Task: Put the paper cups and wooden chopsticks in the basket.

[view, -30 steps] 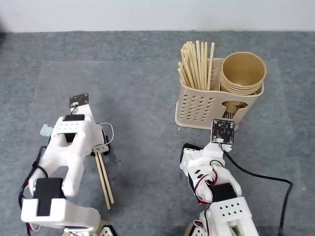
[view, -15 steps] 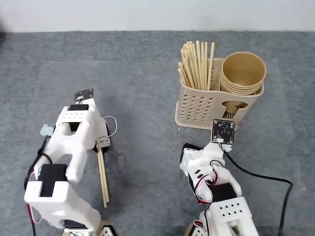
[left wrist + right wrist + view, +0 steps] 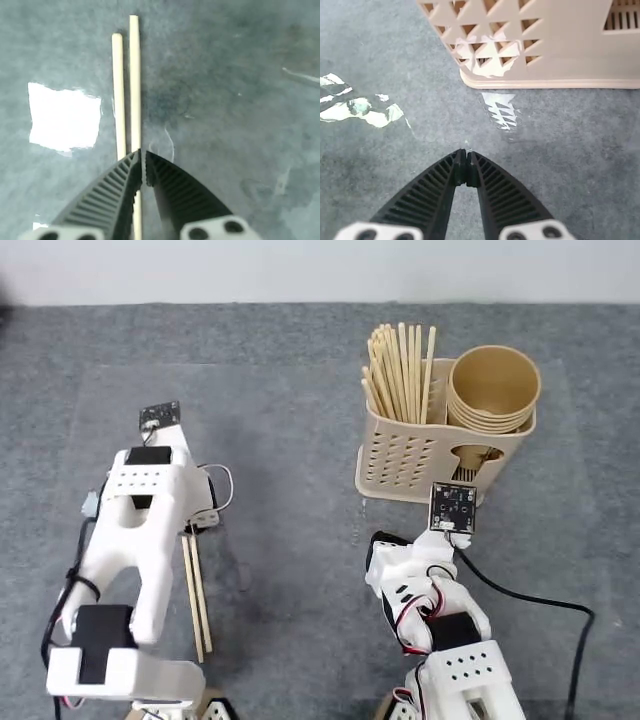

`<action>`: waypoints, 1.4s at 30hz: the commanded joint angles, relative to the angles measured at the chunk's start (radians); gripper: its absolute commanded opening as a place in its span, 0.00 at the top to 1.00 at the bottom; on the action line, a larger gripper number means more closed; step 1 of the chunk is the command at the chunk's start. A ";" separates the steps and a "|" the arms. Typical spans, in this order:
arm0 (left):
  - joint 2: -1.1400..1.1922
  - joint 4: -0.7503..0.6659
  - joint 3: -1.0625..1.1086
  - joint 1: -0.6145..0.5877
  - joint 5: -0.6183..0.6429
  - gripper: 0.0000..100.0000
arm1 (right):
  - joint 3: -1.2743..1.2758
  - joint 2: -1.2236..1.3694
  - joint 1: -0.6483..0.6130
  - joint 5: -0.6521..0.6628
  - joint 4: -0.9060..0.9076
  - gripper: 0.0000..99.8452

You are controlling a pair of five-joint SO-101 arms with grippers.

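Chopsticks (image 3: 134, 75), two pale wooden sticks, lie side by side.

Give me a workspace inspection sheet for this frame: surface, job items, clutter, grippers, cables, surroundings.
Surface: grey mat, with bright patches in the wrist views.
Job's things: basket upright at the far right of the high view. The chopstick bundle stands in its left compartment and the stacked paper cups in its right. The chopstick pair is outside the basket, at the left arm.
Clutter: nothing seen.
Grippers: left gripper has its fingers closed and empty, over the chopstick pair. Right gripper has its fingers closed and empty, over the mat in front of the basket.
Cables: black cable trails from the right arm. A thin white wire loops at the left arm.
Surroundings: pale wall beyond the mat.
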 commanded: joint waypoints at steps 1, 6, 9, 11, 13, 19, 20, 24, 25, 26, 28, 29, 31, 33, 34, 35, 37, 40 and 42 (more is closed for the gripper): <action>-0.074 0.034 -0.056 0.000 0.006 0.99 | -0.006 -0.016 -0.002 0.000 -0.018 0.99; -0.075 0.087 -0.064 -0.008 -0.101 0.99 | -0.006 -0.016 -0.002 0.000 -0.018 0.99; -0.078 0.043 -0.025 -0.057 -0.133 0.97 | -0.006 -0.016 -0.002 0.000 -0.018 0.99; -0.078 -0.003 0.012 -0.087 -0.180 0.96 | -0.006 -0.016 -0.002 0.000 -0.018 0.99; -0.078 -0.049 0.062 -0.101 -0.204 0.94 | -0.006 -0.016 -0.002 0.000 -0.018 0.99; -0.078 -0.157 0.163 -0.109 -0.210 0.90 | -0.006 -0.016 -0.002 0.000 -0.021 0.99; -0.078 -0.173 0.173 -0.106 -0.209 0.90 | -0.006 -0.016 -0.002 0.000 -0.021 0.99; -0.069 -0.239 0.205 -0.103 -0.209 0.90 | -0.006 -0.016 -0.002 0.000 -0.019 0.99; -0.069 -0.259 0.220 -0.103 -0.209 0.90 | -0.006 -0.016 -0.002 0.000 -0.019 0.99; -0.069 -0.282 0.239 -0.101 -0.209 0.90 | -0.006 -0.016 -0.002 0.000 -0.019 0.99; -0.068 -0.336 0.283 -0.087 -0.209 0.90 | -0.006 -0.016 -0.002 0.000 -0.019 0.99; -0.077 -0.347 0.295 -0.084 -0.209 0.90 | -0.006 -0.016 -0.002 0.000 -0.019 0.99; -0.077 -0.347 0.295 -0.084 -0.209 0.90 | -0.006 -0.016 -0.002 0.000 -0.019 0.99; -0.071 -0.347 0.288 -0.086 -0.209 0.90 | -0.006 -0.016 -0.002 0.000 -0.019 0.99; -0.071 -0.347 0.286 -0.086 -0.209 0.90 | -0.006 -0.016 -0.002 0.000 -0.019 0.99; -0.071 -0.347 0.288 -0.084 -0.209 0.90 | -0.006 -0.016 -0.002 0.000 -0.019 0.99; -0.069 -0.345 0.288 -0.083 -0.209 0.90 | -0.006 -0.016 -0.002 0.000 -0.019 0.99; -0.069 -0.319 0.288 -0.083 -0.209 0.96 | -0.006 -0.016 -0.002 0.000 -0.019 0.99; -0.068 -0.310 0.291 -0.083 -0.209 0.99 | -0.006 -0.016 -0.002 0.000 -0.018 0.99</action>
